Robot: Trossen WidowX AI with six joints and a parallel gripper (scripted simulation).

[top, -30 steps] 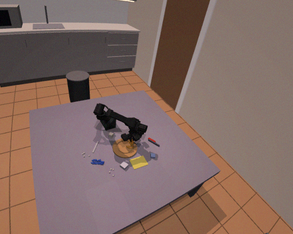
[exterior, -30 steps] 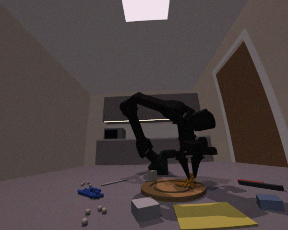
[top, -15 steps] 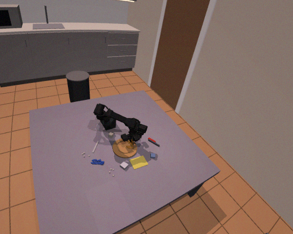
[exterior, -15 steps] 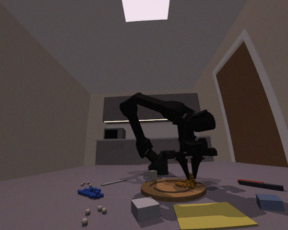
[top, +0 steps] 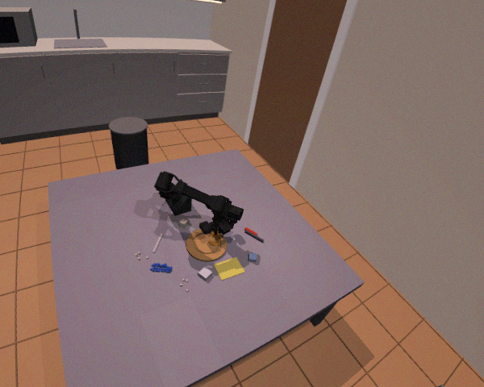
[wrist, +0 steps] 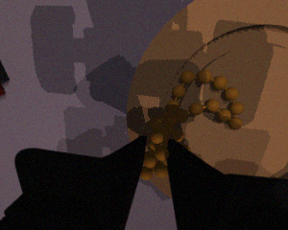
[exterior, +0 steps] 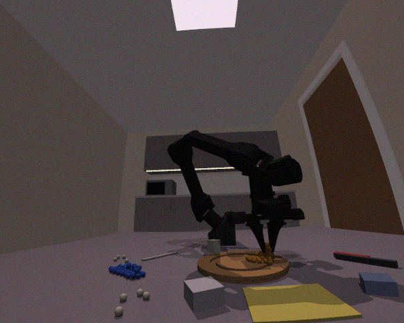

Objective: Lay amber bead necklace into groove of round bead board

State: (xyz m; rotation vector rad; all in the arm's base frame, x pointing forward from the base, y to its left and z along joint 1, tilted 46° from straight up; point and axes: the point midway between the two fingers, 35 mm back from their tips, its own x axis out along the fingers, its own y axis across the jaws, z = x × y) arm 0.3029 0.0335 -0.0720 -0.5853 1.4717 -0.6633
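Observation:
The round wooden bead board (top: 193, 251) (exterior: 209, 270) (wrist: 283, 77) lies on the table, its ring groove showing in the wrist view. The amber bead necklace (top: 212, 243) (exterior: 254, 259) (wrist: 220, 82) is bunched on the side of the board under the arm. One loop lies on the board and crosses the groove line toward the inside. The rest is gathered at the rim under the fingers. My gripper (top: 217, 233) (exterior: 268, 252) (wrist: 156, 143) points down over this rim, shut on part of the necklace, just above the board. The fingers partly hide the gripped beads.
Around the board are a pale cylinder (top: 183, 222) (exterior: 213, 245), a white stick (top: 157, 243) (exterior: 159, 256), blue beads (top: 161, 268) (exterior: 125, 271), a white block (top: 204, 273) (exterior: 204, 293), a yellow sheet (top: 228, 268) (exterior: 299, 302), a blue block (top: 252, 256) (exterior: 378, 284) and a red-and-black bar (top: 253, 235). Several pale beads lie loose.

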